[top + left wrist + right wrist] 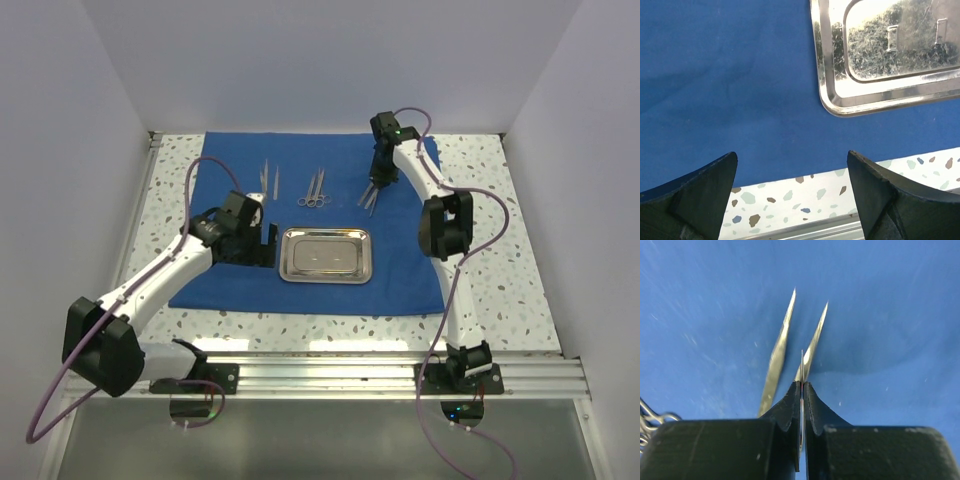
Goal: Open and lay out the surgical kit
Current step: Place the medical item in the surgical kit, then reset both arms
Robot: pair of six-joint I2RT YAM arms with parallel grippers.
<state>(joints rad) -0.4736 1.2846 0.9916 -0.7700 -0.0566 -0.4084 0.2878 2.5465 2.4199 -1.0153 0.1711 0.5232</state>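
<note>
Working near to far, top view. Both bases sit on the rail (pixel 330 372) at 6 o'clock.

Left arm leans from its base toward 1 o'clock, low over the table (pixel 500 290). Its wrist is over the blue cloth (pixel 215 285). I read the left gripper (pixel 268 238) as released: jaws wide, nothing between them. The steel tray (pixel 325 279) lies flat on the cloth just beside it at 3 o'clock, not touching.

Left wrist cam agrees. Between the fingertips of the left gripper (pixel 791 162) I see only the cloth (pixel 730 75) and its near hem on the speckled top. The tray's (pixel 875 97) rounded corner is at 1 o'clock, well clear of both fingers.

Past the tray, all on the cloth:
- spare tweezers (pixel 270 181) at 11 o'clock
- scissors (pixel 315 192) at 12 o'clock
- held tweezers (pixel 370 199) at 1 o'clock, under the right gripper (pixel 378 184)

Right arm rises from its base, with the elbow at 3 o'clock of the tray. The forearm reaches toward 11 o'clock and the wrist is pitched down at the cloth.

Right wrist cam: the right gripper (pixel 801 386) is clenched on a thin steel edge of the held tweezers (pixel 811 346). One thin tip sticks out at 12 o'clock over the cloth (pixel 890 315). I can't tell if the tip touches the fabric.
</note>
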